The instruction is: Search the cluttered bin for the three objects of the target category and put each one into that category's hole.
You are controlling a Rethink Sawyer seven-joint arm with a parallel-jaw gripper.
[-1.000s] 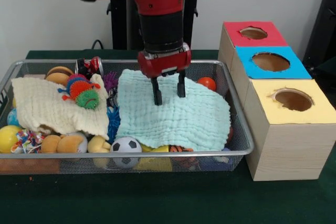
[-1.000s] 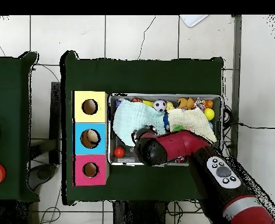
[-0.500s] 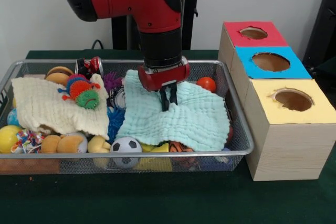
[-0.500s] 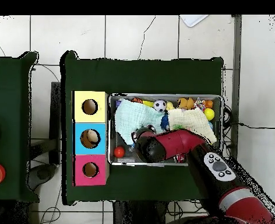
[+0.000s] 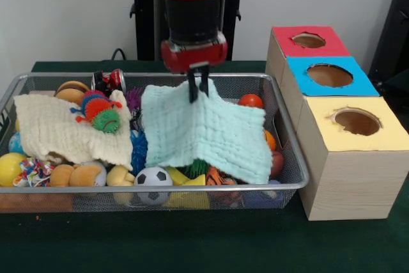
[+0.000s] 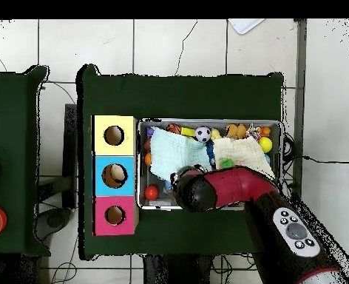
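My gripper (image 5: 197,89) is shut on the top fold of the plain mint cloth (image 5: 204,133) and holds it up like a tent over the middle of the wire-mesh bin (image 5: 300,172). In the overhead view my arm hides the gripper, and the mint cloth (image 6: 176,151) shows in the bin (image 6: 207,122). One knotted white piece with coloured spots (image 5: 32,172) lies at the bin's front left corner. Any other spotted pieces are hidden. The yellow-topped box's hole (image 5: 356,121) is right of the bin, nearest the camera, and also shows in the overhead view (image 6: 114,135).
A cream cloth (image 5: 64,131) with a spiky caterpillar toy (image 5: 99,110) covers the bin's left part. A soccer ball (image 5: 153,178), an orange ball (image 5: 251,101) and several toys lie around. The blue-topped box (image 5: 329,76) and red-topped box (image 5: 308,40) stand behind the yellow one.
The gripper came down open onto the mint cloth, shut on it and rose. The cloth now hangs from it, and toys under its front edge have come into view.
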